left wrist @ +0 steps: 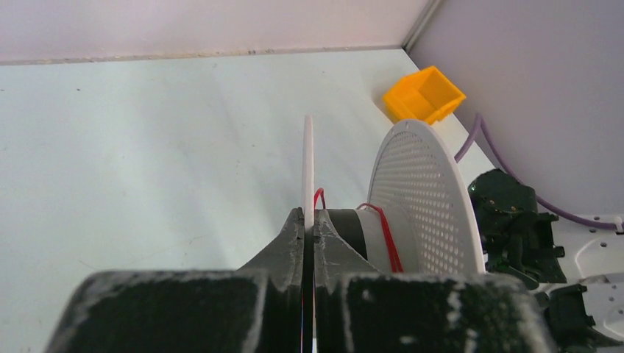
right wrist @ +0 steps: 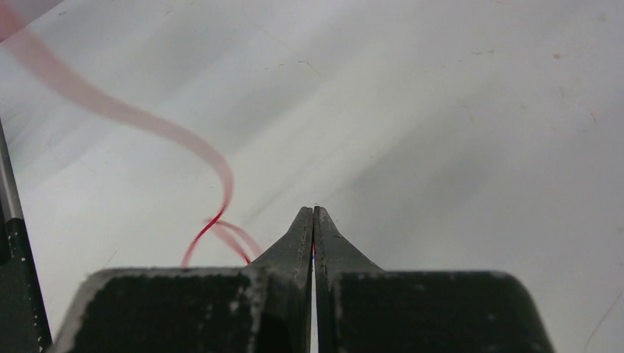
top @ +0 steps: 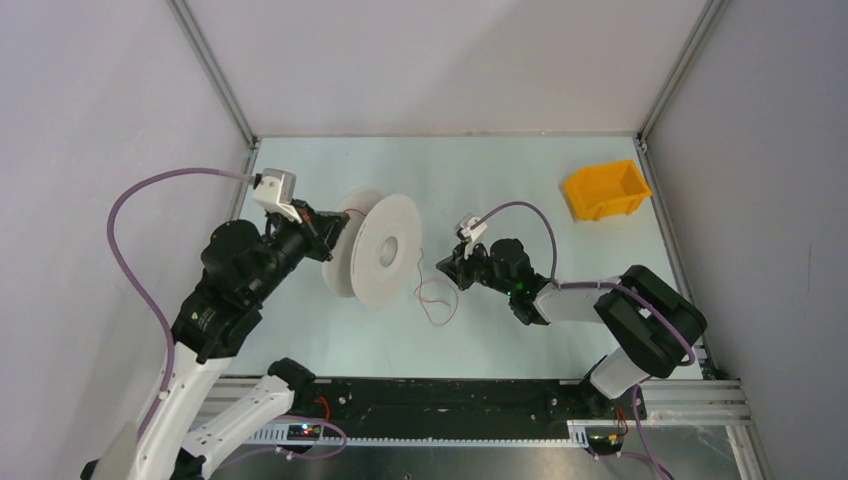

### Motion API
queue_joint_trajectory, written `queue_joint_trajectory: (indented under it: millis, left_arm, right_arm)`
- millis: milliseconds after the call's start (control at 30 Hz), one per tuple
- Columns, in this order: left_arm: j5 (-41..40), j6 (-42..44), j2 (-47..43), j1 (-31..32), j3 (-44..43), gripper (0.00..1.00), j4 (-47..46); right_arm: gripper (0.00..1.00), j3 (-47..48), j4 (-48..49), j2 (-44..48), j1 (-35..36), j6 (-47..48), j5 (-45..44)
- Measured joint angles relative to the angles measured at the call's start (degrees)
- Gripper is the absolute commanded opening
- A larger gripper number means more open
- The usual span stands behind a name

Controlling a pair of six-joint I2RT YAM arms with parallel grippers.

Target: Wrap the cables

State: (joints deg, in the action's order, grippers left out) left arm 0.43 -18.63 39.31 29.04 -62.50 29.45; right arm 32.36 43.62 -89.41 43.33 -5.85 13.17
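My left gripper [top: 327, 232] is clamped on the near flange of the pale spool [top: 385, 250]; in the left wrist view the thin white disc runs edge-on between my fingers [left wrist: 294, 235], which press against it from both sides; the spool is held up in the air, well above the table [top: 500, 170], left of centre. My right gripper [top: 443, 266] sits low, just right of the spool, its jaws pressed together on the cable [top: 437, 300]; in the right wrist view a sliver of red shows in the seam between the fingertips [right wrist: 303, 224], and the cable [right wrist: 221, 220] leaves them to the left, curling up and away out of focus. From above, the slack lies in a loose loop on the table between the spool and my right gripper; a few red turns [left wrist: 386, 235] lie around the hub between the two flanges. A yellow bin [top: 605, 190] stands at the far right, well apart from both arms.
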Motion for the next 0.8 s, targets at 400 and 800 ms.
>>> queue_joint_trajectory:
  millis: [400,800]
  left_arm:
    - [-3.08,0.17,-0.35,-0.57,-0.33,0.00,-0.20]
    - [0.44,-1.75,-0.33,-0.63,-0.74,0.00,-1.46]
  right_arm:
    - [0.19,-3.10,1.36,0.42,-5.27,-5.38,-2.21]
    - [0.59,-6.14,26.56,-0.07,-0.87,-6.43,13.31]
